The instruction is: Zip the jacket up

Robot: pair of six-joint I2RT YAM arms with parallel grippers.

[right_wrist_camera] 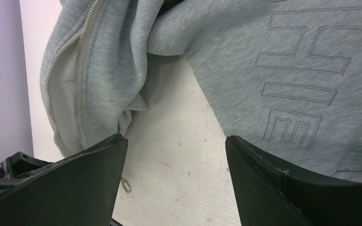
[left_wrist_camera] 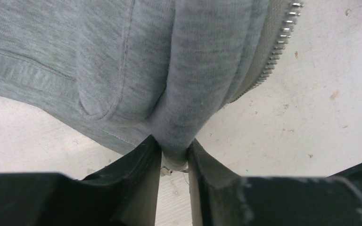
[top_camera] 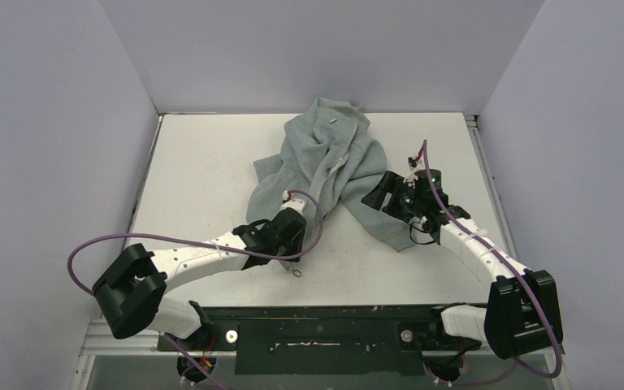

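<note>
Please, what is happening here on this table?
Two robot arms are working on a grey jacket lying crumpled on the table. The left claw pinches a fold of its fabric near the zipper teeth. The right claw hangs open beside the jacket, holding nothing. The zipper is not yet closed.

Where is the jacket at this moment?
Top view: the jacket lies bunched at the far middle of the table, its near-left edge pinched by the left gripper, the open right gripper by its right flap.

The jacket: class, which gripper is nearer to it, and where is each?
Left. The left gripper is closed on a fold at the near edge of the jacket; the right gripper stands open by its right side, gripping nothing.
</note>
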